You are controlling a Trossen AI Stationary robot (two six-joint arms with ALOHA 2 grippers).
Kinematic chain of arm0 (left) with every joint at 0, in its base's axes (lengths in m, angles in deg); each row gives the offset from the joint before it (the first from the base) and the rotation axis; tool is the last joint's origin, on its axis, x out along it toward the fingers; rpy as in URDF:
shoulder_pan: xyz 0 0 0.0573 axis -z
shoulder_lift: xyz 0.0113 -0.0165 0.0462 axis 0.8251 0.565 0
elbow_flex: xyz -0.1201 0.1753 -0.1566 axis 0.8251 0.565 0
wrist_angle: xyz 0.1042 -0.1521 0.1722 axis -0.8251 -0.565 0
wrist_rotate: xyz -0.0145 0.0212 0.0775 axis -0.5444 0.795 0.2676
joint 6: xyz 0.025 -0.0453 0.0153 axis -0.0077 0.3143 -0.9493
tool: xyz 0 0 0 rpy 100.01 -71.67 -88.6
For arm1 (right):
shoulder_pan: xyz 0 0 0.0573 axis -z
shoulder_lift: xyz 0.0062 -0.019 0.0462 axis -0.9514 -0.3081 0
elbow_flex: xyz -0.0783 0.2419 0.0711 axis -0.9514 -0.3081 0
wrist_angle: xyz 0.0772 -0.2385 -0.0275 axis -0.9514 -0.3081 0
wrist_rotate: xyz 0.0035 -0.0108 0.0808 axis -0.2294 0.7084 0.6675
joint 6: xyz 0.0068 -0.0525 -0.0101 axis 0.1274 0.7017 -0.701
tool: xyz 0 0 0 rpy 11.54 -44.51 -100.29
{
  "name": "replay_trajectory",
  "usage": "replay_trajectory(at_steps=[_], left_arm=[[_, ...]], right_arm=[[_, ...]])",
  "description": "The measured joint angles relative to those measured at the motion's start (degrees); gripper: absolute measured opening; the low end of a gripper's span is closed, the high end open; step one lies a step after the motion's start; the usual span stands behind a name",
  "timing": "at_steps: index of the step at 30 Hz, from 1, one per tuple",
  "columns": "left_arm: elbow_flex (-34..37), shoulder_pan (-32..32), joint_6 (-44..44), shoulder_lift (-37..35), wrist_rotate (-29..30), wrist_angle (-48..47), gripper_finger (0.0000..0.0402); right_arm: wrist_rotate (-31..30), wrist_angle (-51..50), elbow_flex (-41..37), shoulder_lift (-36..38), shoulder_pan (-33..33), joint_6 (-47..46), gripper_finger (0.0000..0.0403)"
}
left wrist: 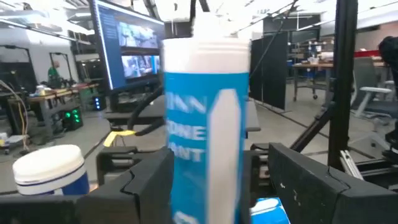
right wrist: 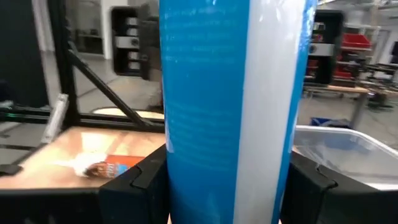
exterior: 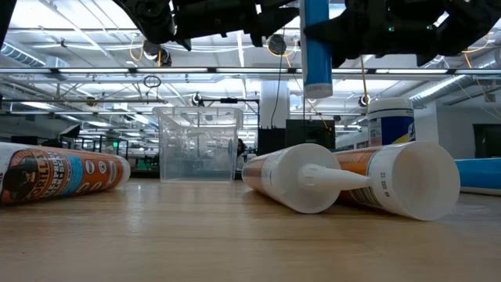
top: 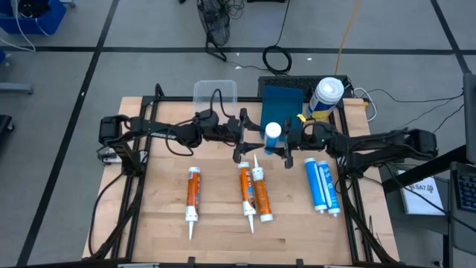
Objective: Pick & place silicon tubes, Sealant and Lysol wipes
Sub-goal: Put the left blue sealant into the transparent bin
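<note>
Above the desk point(top: 223, 223), the right end effector point(top: 286, 141) is clamped on an upright blue tube point(top: 273, 134), whose nozzle is cut off. Just beside it, the left end effector point(top: 242, 138) is part open, holding nothing.

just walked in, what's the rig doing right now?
The right gripper holds a blue-and-white tube upright, lifted above the table, its jaws shut on it. The left gripper sits close beside it, jaws open. Three orange tubes and two blue tubes lie on the wood; the Lysol wipes stand at the back.
</note>
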Motion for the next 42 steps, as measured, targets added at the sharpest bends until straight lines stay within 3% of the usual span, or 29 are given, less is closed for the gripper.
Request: replay_trajectory(at_steps=[12, 25, 42], left_arm=[[0.00, -0.25, 0.42, 0.00, -1.34, -1.16, 0.0255], [0.00, -0.10, 0.68, -0.02, -1.54, -1.69, 0.0255], [0.01, -0.05, 0.61, -0.10, -1.49, -0.74, 0.0255]], right_arm=[[0.10, 6.78, -0.04, -4.10, -0.35, -1.87, 0.0201], [-0.08, 5.51, 3.92, -9.55, -2.01, -0.34, 0.0201], [-0.08, 6.19, 4.92, -9.61, -2.18, -0.10, 0.0201]])
